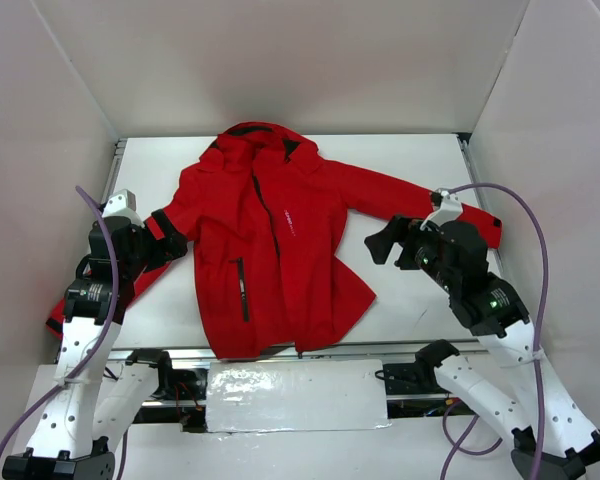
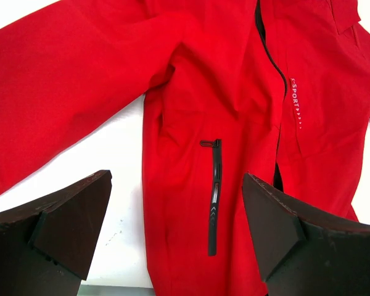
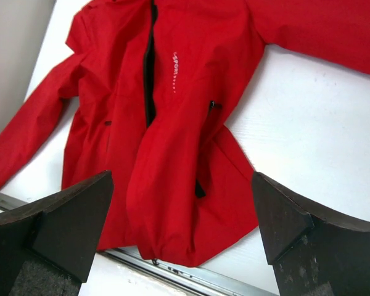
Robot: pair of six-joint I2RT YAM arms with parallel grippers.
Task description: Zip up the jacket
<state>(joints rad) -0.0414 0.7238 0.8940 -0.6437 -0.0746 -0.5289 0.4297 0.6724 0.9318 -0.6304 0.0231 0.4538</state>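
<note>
The red jacket (image 1: 270, 250) lies flat on the white table, hood at the far side, hem at the near edge. Its front is open down the middle, with the dark zip line (image 1: 265, 205) showing near the collar. My left gripper (image 1: 170, 243) is open and empty above the jacket's left sleeve. In the left wrist view (image 2: 176, 216) it hangs over a dark pocket zip (image 2: 214, 197). My right gripper (image 1: 385, 243) is open and empty, right of the hem. In the right wrist view (image 3: 182, 209) it looks across the jacket's front.
White walls close in the table on three sides. A metal rail (image 1: 280, 352) runs along the near table edge under the hem. The jacket's right sleeve (image 1: 420, 205) stretches under the right arm. The left sleeve hangs off the left edge (image 1: 55, 322).
</note>
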